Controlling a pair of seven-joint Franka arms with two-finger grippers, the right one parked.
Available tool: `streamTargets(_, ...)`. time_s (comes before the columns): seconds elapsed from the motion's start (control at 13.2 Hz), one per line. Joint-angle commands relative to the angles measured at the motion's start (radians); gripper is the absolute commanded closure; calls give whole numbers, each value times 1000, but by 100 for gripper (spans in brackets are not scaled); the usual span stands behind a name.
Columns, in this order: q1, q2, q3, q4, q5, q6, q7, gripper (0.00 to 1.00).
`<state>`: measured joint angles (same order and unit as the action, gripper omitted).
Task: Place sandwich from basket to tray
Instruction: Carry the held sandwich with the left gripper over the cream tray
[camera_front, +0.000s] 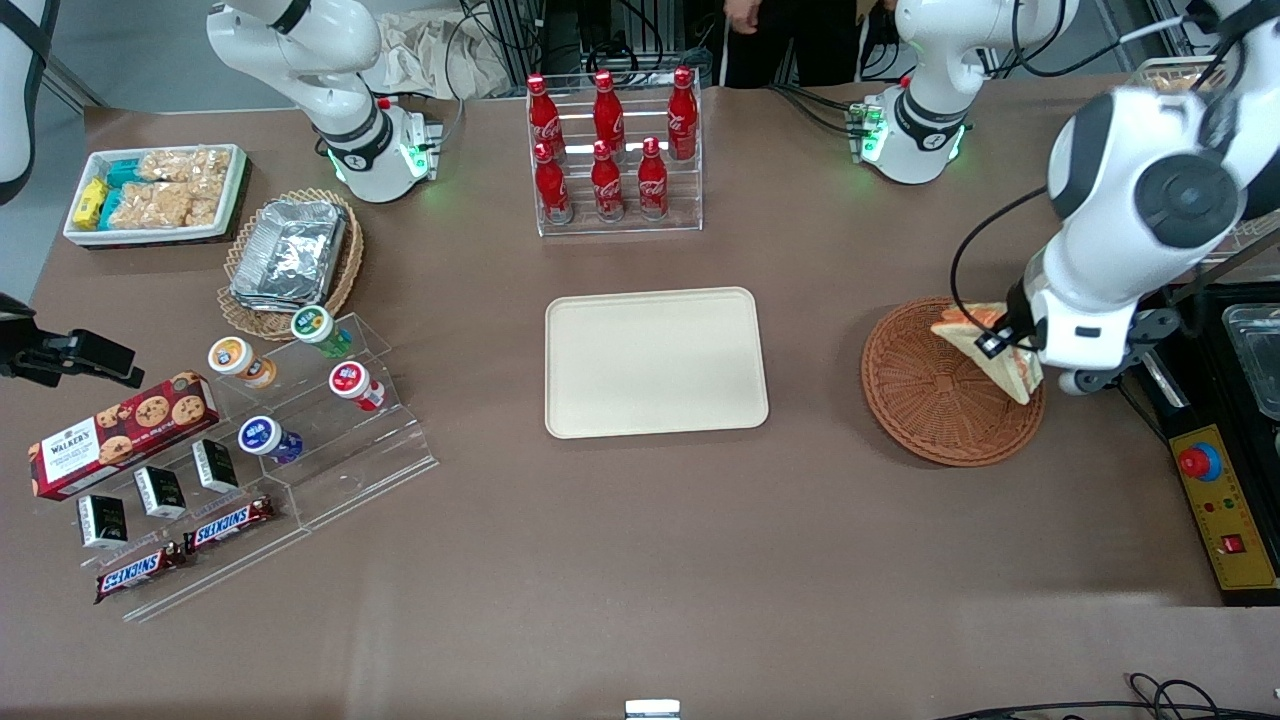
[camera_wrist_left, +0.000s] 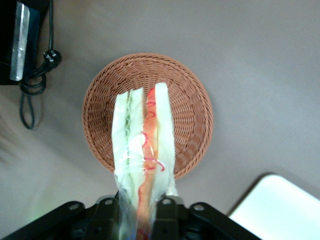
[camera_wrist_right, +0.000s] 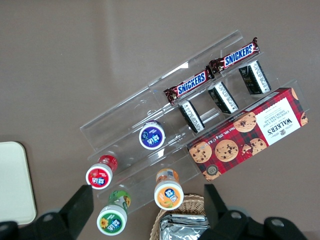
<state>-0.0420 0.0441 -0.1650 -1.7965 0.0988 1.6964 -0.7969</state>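
One sandwich (camera_front: 985, 345), one reddish-brown basket (camera_front: 925, 400) and one cream tray (camera_front: 655, 362) were present, with one gripper (camera_front: 1000, 338) over the basket. Six cola bottles (camera_front: 606, 150) stood in a rack. Four capped jars (camera_front: 300, 375), two Snickers bars (camera_front: 185, 545), three small dark boxes (camera_front: 160, 492) and one cookie box (camera_front: 120, 432) were counted.

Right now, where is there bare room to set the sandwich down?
The tray is bare. Bare tabletop lies between it and the basket, above which the hand holds the sandwich. It is crowded around the acrylic snack stand toward the parked arm's end.
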Motion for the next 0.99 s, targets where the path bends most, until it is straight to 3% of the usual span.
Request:
streamTargets(0.0, 2, 86, -24, 175, -28, -105, 54, 100)
streamTargets(0.3, -76, 108, -28, 189, -34, -109, 90, 100)
streamTargets(0.76, -266, 219, -31, 192, -168, 38, 145, 100)
streamTargets(0.91, -341, 296, -31, 192, -166, 107, 146, 100)
